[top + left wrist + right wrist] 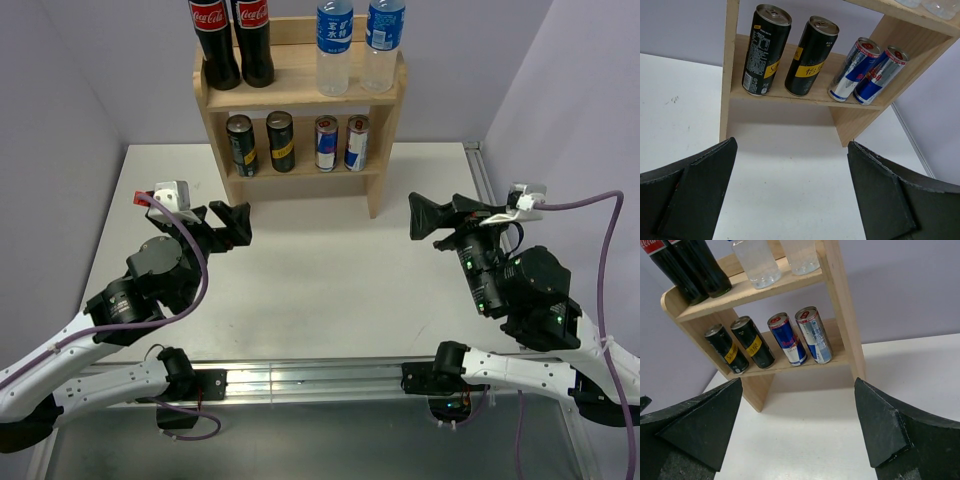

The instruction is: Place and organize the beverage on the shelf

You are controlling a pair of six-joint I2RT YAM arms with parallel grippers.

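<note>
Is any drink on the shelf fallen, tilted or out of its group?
Nothing stands out. On the shelf, cola bottles and water bottles stand upright on top; dark cans and blue-silver cans stand upright below, sorted by kind.

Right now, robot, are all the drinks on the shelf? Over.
Left gripper and right gripper open, empty. Four cans on shelf lower tier, four bottles on top. Nothing in the way.

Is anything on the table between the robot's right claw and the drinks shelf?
No. Only bare white table lies between the right gripper and the shelf, seen in the top view and the right wrist view.
</note>
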